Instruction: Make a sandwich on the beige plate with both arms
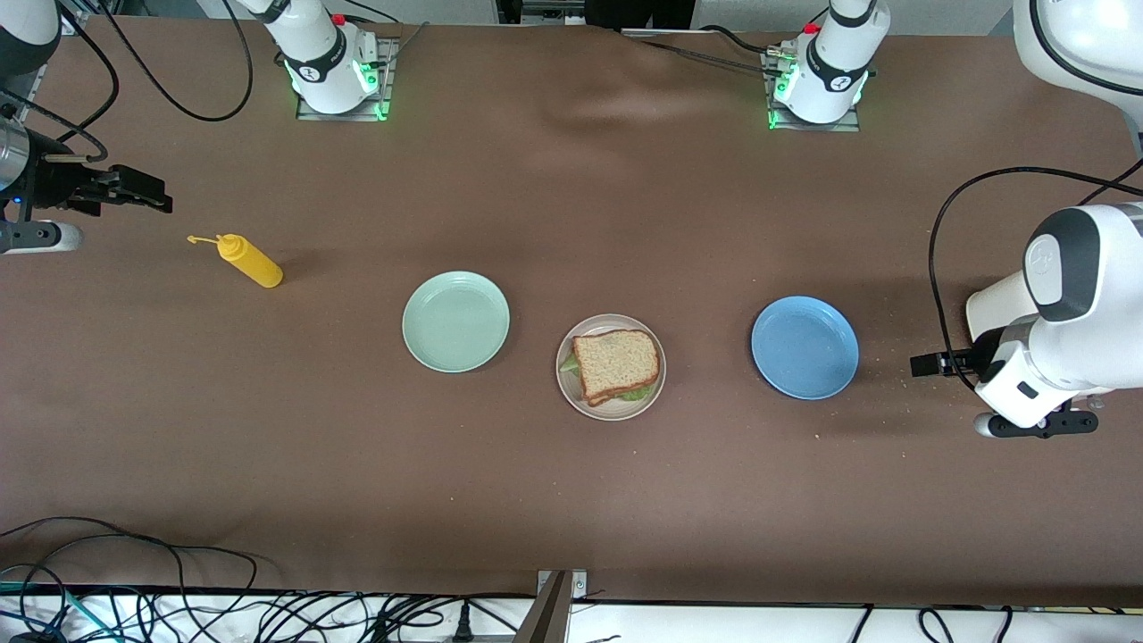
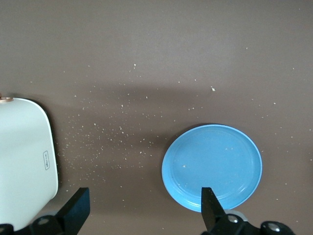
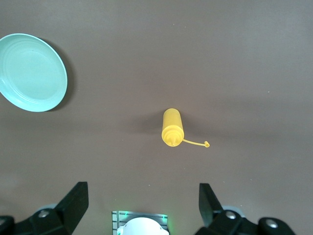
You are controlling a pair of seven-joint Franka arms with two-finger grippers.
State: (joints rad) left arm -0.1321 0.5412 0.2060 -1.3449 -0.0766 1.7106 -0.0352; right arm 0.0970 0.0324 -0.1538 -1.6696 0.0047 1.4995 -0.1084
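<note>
The sandwich lies on the beige plate in the middle of the table: a brown bread slice on top, with green lettuce poking out under its edges. Whatever lies lower in it is hidden. My left gripper hangs open and holds nothing, over crumb-dusted table beside the blue plate, toward the left arm's end. My right gripper is open too, with nothing in it, over the right arm's end of the table.
A mint green plate sits beside the beige plate toward the right arm's end. A yellow squeeze bottle stands upright between it and the right gripper. Cables lie along the table's near edge.
</note>
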